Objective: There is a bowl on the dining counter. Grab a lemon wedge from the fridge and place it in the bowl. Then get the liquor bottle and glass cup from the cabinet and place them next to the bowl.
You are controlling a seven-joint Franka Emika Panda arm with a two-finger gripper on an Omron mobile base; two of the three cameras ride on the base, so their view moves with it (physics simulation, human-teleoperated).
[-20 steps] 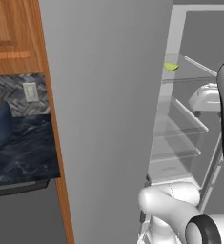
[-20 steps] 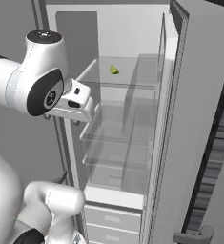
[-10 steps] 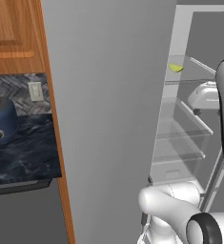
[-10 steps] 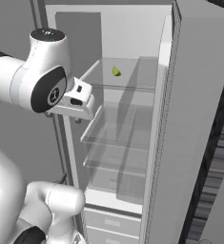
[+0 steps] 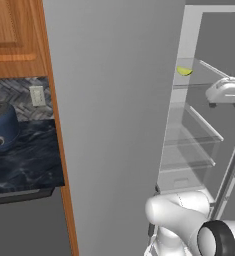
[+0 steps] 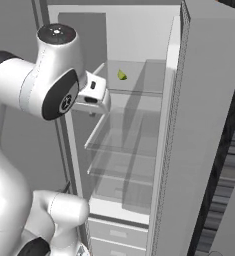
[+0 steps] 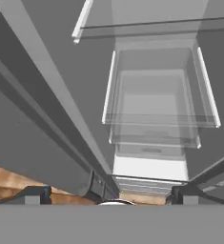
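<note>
The fridge (image 5: 114, 125) stands with its right door (image 6: 209, 130) swung open, showing glass shelves. A small yellow-green lemon wedge (image 5: 184, 71) (image 6: 121, 75) lies on the upper glass shelf (image 6: 139, 80). My gripper (image 6: 95, 97) (image 5: 223, 94) hovers at the shelf fronts, a little below and in front of the wedge, apart from it. In the hand view it looks down over the lower shelves (image 7: 156, 119) with its fingertips (image 7: 37, 194) spread wide and nothing between them. The bowl, dining counter, liquor bottle and glass cup are out of view.
A wooden wall cabinet (image 5: 14, 35) hangs left of the fridge, its door closed. Below it a blue appliance (image 5: 1, 131) sits on a dark marble worktop (image 5: 29, 165). White drawers (image 6: 119, 232) fill the fridge's bottom. My own arm (image 6: 44, 85) crowds the opening's left side.
The views frame the fridge about the same as before. My hand has risen a little toward the level of the upper shelf. The lemon wedge lies where it was.
</note>
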